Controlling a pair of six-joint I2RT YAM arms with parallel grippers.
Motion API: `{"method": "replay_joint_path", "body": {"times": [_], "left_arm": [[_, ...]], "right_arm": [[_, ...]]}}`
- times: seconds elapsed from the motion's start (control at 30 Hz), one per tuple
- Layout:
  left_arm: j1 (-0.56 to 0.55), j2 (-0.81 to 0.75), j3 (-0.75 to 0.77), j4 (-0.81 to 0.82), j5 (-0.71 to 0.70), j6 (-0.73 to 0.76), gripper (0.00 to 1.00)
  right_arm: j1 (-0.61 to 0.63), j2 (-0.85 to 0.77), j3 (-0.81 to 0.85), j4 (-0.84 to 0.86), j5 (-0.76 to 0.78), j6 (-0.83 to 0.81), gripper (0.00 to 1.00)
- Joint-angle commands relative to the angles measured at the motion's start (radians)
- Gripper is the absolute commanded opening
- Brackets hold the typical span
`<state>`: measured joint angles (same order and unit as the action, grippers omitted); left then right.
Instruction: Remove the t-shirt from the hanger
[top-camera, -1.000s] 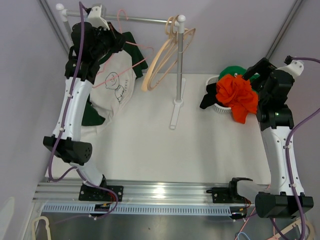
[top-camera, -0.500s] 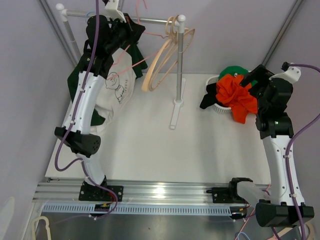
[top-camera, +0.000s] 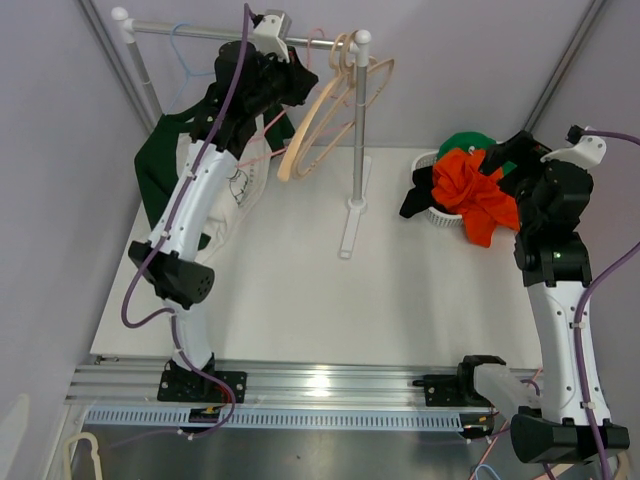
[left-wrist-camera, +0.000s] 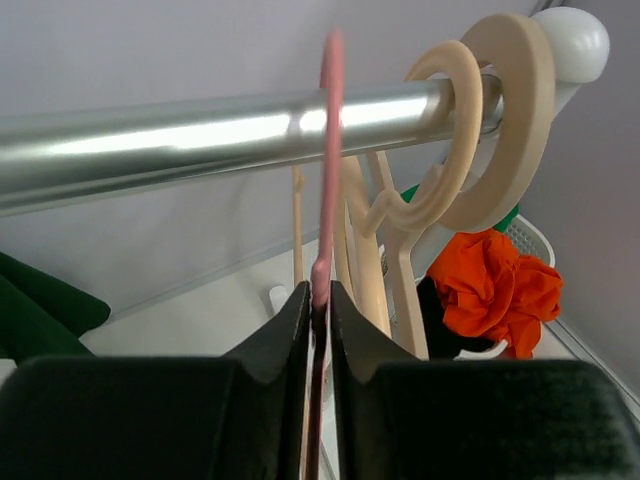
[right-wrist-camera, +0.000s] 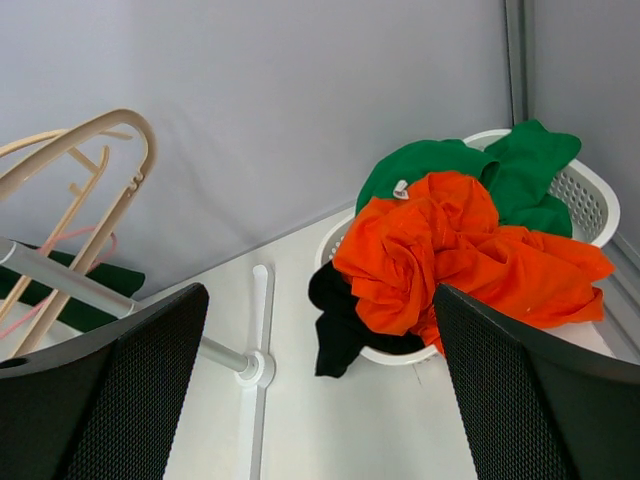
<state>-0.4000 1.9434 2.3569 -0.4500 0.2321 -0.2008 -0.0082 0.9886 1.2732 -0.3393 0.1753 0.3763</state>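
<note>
The t-shirt (top-camera: 232, 185), white with dark green sleeves, lies on the table, to the outer side of the left pincer (left-wrist-camera: 318, 300), well under the rail (left-wrist-camera: 200, 135). It looks light, soft and limp. It should fold and drag rather than slide off cleanly, and the neck opening is likely to catch on the shoulders of a thin wire frame. A good place to take it would be a bunched fold at the collar or shoulder seam, so the cloth comes up one side at a time. A pinch at the hem would probably only stretch it. Whether it is on the pink hanger (left-wrist-camera: 328, 150) or has partly slipped off cannot be made out from above.

The left pincer is nearly shut, its fingers (left-wrist-camera: 288, 325) clamped flat on the thin stem of the pink hanger. Just above the grip the wire rises and curves over the rail. Immediately beside it, toward the rail's knobbed end, the rings of the wooden hangers (left-wrist-camera: 450, 130) are looped on the same rail and touch neither fingers nor wire.

The right pincer (right-wrist-camera: 320, 300) stands wide apart, holding and touching nothing. Ahead of it sits a white basket (right-wrist-camera: 590, 200) heaped with an orange cloth (right-wrist-camera: 450, 250) and green and black garments. That puts it well away from the t-shirt, so any help with the cloth would need a long reach across.
</note>
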Motion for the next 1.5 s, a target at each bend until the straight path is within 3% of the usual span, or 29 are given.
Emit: {"method": "replay_joint_path", "body": {"times": [0.0,0.03,0.1,0.13,0.27,0.4,0.43,0.53,0.67,0.77,1.17,1.33,1.43,1.47], "left_arm": [[0.001,-0.024,0.038,-0.006,-0.033,0.026,0.16],[0.001,-0.030,0.036,-0.010,-0.042,0.038,0.19],[0.004,-0.047,0.033,-0.022,-0.063,0.052,0.37],[0.007,-0.072,0.031,-0.038,-0.089,0.058,0.40],[0.062,-0.188,0.016,-0.087,-0.080,0.006,0.36],[0.144,-0.388,-0.138,-0.027,-0.086,-0.032,0.77],[0.168,-0.421,-0.225,0.000,-0.079,-0.046,0.82],[0.295,-0.489,-0.281,-0.013,-0.079,-0.119,0.98],[0.489,-0.457,-0.309,-0.027,-0.007,-0.167,1.00],[0.523,-0.407,-0.311,-0.015,-0.016,-0.150,1.00],[0.526,-0.186,-0.225,0.063,-0.039,-0.100,0.99],[0.526,-0.084,-0.086,0.039,-0.033,-0.089,0.99],[0.526,-0.018,-0.028,0.017,-0.002,-0.098,0.90],[0.526,-0.008,-0.015,0.019,0.012,-0.101,0.80]], "right_arm": [[0.005,-0.024,-0.006,0.011,-0.023,-0.005,0.99],[0.005,-0.025,-0.008,0.011,-0.029,-0.002,0.99],[0.005,-0.024,-0.011,0.010,-0.040,0.001,0.99],[0.004,-0.025,-0.011,0.010,-0.043,0.001,0.99],[0.005,-0.025,-0.015,0.014,-0.049,0.003,0.99],[0.040,-0.018,-0.005,0.022,-0.054,0.004,0.99],[0.043,-0.015,-0.005,0.025,-0.056,0.004,0.99],[0.065,-0.008,-0.003,0.029,-0.054,0.004,0.99],[0.100,-0.002,-0.006,0.033,-0.037,0.006,0.99],[0.125,-0.001,-0.009,0.037,-0.022,0.001,1.00],[0.140,0.030,-0.003,0.059,-0.028,-0.013,1.00],[0.148,0.036,-0.008,0.066,-0.010,-0.025,1.00],[0.146,0.033,-0.020,0.077,-0.007,-0.027,1.00],[0.146,0.035,-0.021,0.079,-0.007,-0.027,0.99]]}}
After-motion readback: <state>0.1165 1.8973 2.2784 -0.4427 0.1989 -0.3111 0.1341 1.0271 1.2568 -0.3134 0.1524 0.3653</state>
